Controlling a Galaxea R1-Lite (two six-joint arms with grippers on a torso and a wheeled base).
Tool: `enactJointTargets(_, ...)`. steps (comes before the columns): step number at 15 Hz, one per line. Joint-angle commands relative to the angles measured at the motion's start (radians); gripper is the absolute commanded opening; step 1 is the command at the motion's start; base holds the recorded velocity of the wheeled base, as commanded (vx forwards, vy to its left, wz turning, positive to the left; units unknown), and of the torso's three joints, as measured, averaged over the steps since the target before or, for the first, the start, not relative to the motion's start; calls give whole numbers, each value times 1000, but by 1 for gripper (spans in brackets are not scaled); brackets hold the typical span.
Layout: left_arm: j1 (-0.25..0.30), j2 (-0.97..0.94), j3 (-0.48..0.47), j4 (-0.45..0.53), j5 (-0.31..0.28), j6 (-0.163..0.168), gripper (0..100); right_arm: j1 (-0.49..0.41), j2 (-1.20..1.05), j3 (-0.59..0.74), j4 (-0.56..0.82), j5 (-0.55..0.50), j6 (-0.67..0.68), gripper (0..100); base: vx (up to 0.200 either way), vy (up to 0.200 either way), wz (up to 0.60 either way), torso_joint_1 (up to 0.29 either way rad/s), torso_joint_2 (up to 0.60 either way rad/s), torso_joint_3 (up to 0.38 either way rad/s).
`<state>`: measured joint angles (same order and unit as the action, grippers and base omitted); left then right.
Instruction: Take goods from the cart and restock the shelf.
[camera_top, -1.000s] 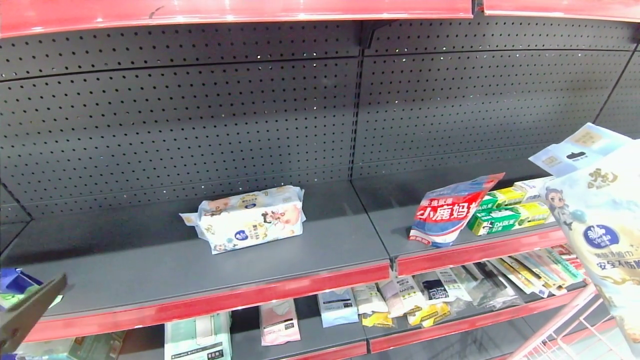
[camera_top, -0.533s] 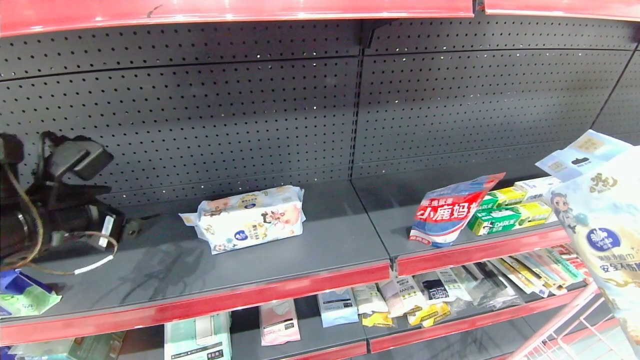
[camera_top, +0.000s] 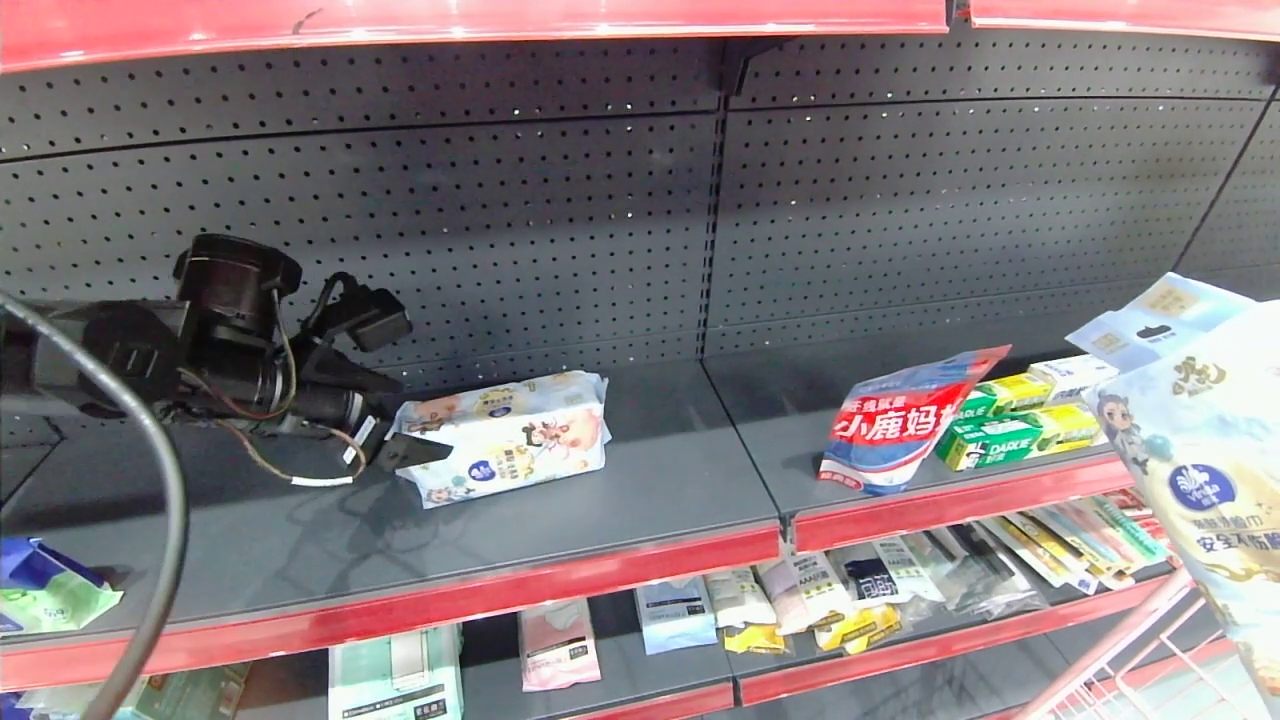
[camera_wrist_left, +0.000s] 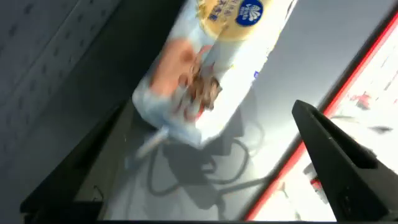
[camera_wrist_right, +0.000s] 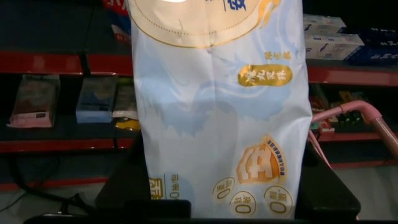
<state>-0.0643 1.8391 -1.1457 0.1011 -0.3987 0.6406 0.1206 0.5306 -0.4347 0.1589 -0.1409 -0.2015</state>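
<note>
The left gripper (camera_top: 420, 420) is open wide and holds nothing. Its two fingers sit on either side of one end of the wipes pack (camera_top: 510, 435), very close to it. I cannot tell if they touch it. The wipes pack lies flat on the shelf (camera_top: 620, 500).

The right gripper (camera_wrist_right: 224, 202) is closed on a big tissue bag (camera_wrist_right: 217, 112). The bag hangs in the air, far to the right of the wipes pack, and it is not on the shelf yet.

A red pouch (camera_top: 900, 425) leans well to the right of the wipes pack. Green toothpaste boxes (camera_top: 1010, 425) lie just past the pouch. The pink cart (camera_top: 1130, 650) is lower down and far to the right of the wipes pack.

I think the job is only partly done. A few goods are on the shelf, but there is lots of bare room around the wipes pack. The big tissue bag has to go up next. The left gripper looks ready to grab or straighten the wipes pack.
</note>
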Motion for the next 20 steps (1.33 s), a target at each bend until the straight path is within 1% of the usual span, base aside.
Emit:
enactJointTargets(1, -6, 81, -65, 3, -3, 17, 100, 1, -1, 7, 1, 0, -1, 0, 0, 0, 0, 0, 0, 0)
enactJointTargets(4, -6, 134, -111, 3, -5, 22, 100, 1, 2, 10, 1, 0, -1, 0, 0, 0, 0, 0, 0, 0)
enactJointTargets(5, -9, 149, -120, 3, -5, 31, 100, 1, 5, 14, 1, 0, -3, 0, 0, 0, 0, 0, 0, 0)
enactJointTargets(6, -14, 158, -127, 5, -5, 50, 100, 1, 5, 16, 1, 0, -3, 0, 0, 0, 0, 0, 0, 0)
enactJointTargets(8, -25, 181, -146, 11, -5, 56, 100, 1, 6, 24, 1, 1, -3, 0, 0, 0, 0, 0, 0, 0)
enactJointTargets(13, -65, 256, -216, 19, -14, 56, 100, 1, 14, 30, 1, 3, -3, 0, 0, 0, 0, 0, 0, 0)
enactJointTargets(18, -68, 269, -223, 32, -12, 56, 100, 2, 26, 37, -1, 6, -3, 0, 0, 0, 0, 0, 0, 0)
enactJointTargets(19, -68, 275, -226, 32, -12, 56, 0, 2, 28, 37, -1, 6, -3, 0, 0, 0, 0, 0, 0, 0)
enactJointTargets(20, -68, 272, -223, 35, -12, 57, 0, 2, 28, 37, -1, 6, -3, 0, 0, 0, 0, 0, 0, 0)
